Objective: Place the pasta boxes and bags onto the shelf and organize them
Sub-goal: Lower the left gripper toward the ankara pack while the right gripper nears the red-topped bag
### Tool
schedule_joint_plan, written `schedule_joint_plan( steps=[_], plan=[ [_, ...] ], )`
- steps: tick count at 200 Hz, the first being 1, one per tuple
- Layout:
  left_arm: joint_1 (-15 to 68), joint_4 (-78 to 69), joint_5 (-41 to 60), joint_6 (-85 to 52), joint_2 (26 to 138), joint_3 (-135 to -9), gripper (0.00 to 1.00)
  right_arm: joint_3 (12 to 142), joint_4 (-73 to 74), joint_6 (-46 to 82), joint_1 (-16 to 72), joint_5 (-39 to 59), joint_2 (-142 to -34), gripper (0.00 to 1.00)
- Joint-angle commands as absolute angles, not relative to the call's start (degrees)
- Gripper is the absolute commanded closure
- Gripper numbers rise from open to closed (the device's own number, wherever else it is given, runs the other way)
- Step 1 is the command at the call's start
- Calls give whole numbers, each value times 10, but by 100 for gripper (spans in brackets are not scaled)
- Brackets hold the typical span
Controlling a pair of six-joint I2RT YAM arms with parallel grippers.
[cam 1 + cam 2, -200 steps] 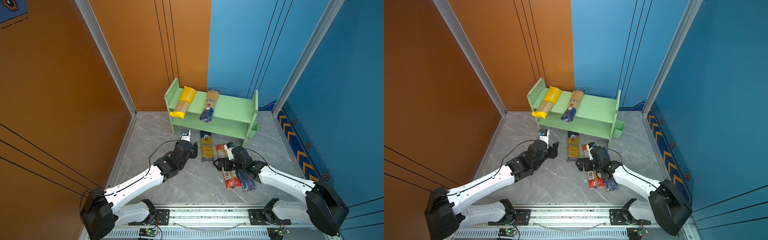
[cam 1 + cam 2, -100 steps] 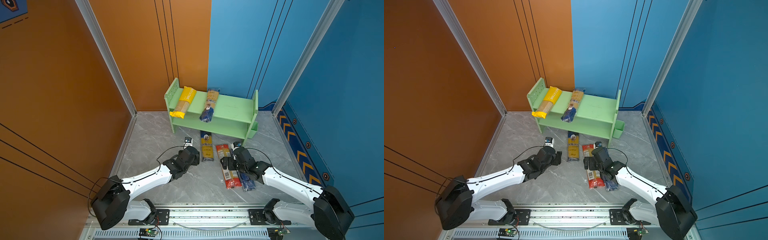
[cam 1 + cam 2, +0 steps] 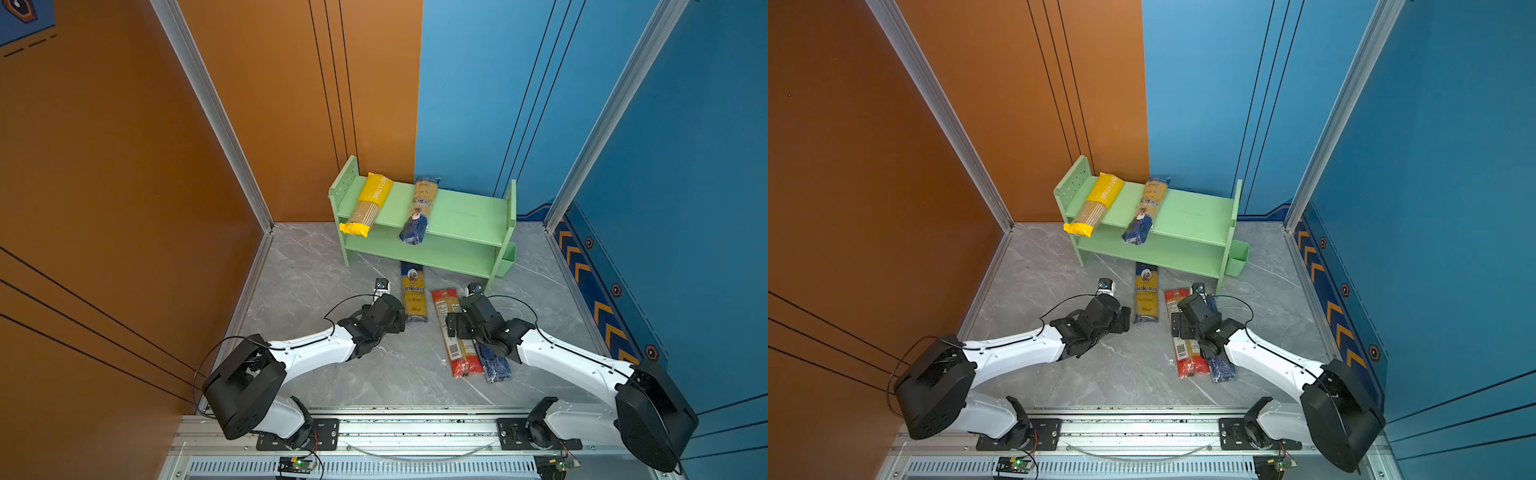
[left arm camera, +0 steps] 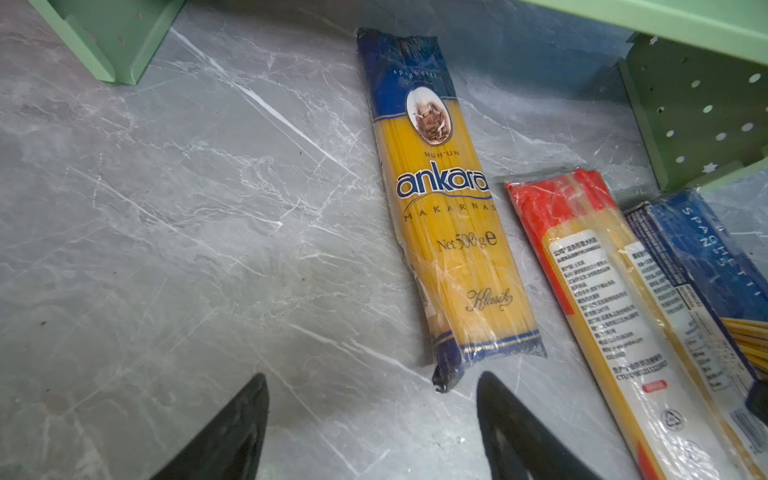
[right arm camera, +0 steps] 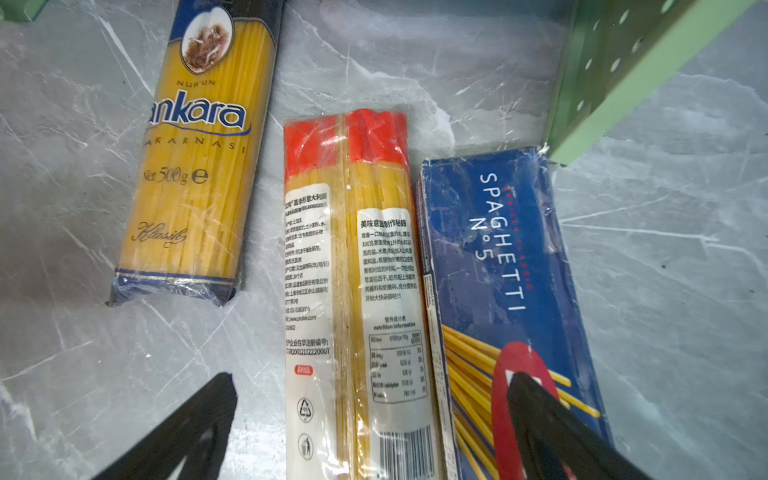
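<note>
A light green two-tier open shelf [image 3: 465, 216] with perforated side panels stands at the far edge of the grey marbled bench [image 3: 316, 270]. A small green bin [image 3: 1237, 259] hangs on its right end. On the top tier lie a long yellow plastic spaghetti bag [image 3: 370, 203], near the left end, and a blue-and-yellow ankara spaghetti bag [image 3: 419, 208] a little to its right; both overhang the front edge. In front of the shelf a second blue-and-yellow ankara bag [image 4: 449, 216] lies flat on the bench, its far end at the shelf's front. To its right, apart from it, a red-ended clear spaghetti bag with a white label [image 5: 365, 270] and a dark blue cardboard spaghetti box [image 5: 498, 257] lie side by side, edges touching. The left tool [image 4: 370, 415] sits low at the near end of the second ankara bag, released, its black fingers [image 4: 245, 415] spread wide with only bare bench between them. The right tool [image 5: 374, 415] is spread wide too, straddling the red-ended bag. One finger is over bare bench and the other over the box's printed picture; it grasps nothing, though whether that finger touches the box I cannot tell.
</note>
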State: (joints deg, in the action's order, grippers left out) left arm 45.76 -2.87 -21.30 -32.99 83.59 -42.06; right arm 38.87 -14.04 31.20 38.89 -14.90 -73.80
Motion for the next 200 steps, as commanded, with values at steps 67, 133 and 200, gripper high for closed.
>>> schedule_joint_plan(
  steps=[67,133,200],
  plan=[
    [453,-57,-206,-342,871,-416,4,432,-79,341,456,-268,-841,0],
    [450,-57,-214,-353,860,-391,0,451,-72,353,463,-304,-887,0],
    [442,-55,-226,-360,823,-353,2,469,-67,356,473,-337,-936,0]
  ],
)
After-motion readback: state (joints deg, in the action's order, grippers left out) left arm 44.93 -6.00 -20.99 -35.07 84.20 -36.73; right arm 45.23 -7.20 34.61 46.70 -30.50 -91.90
